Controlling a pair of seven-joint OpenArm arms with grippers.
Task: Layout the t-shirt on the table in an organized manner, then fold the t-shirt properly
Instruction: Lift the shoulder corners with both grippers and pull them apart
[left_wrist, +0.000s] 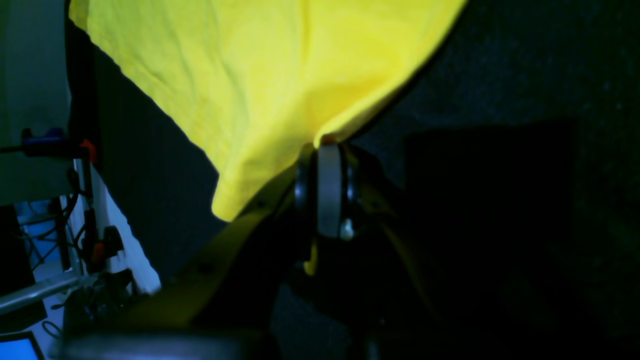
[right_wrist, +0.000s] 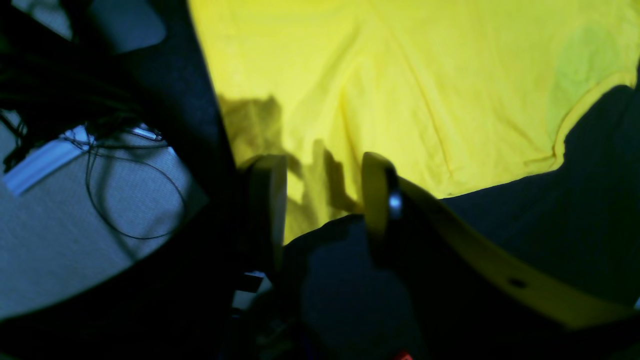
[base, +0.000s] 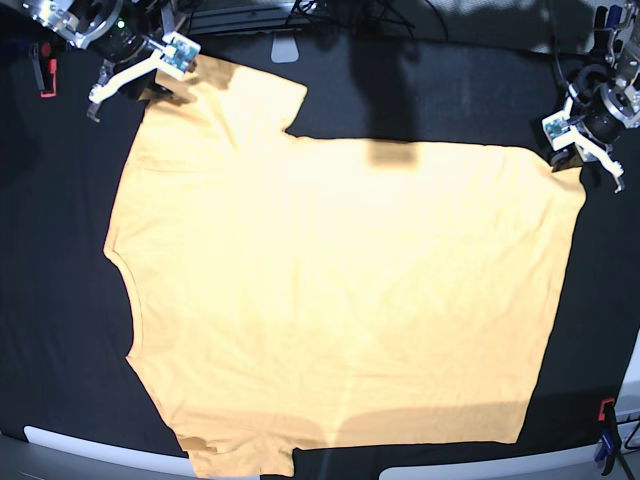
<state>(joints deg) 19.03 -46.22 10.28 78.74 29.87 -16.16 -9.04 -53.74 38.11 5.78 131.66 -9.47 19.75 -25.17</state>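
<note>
The table (base: 60, 300) carries the t-shirt (base: 330, 290) spread nearly flat, plain side up, so the laying-out step looks all but finished. The left gripper (left_wrist: 327, 150) is pinched on the shirt's hem corner, while the right gripper (right_wrist: 322, 195) has its fingers parted over the sleeve edge, holding nothing. Next, I judge, comes a fresh grip there and a matched fold.
</note>
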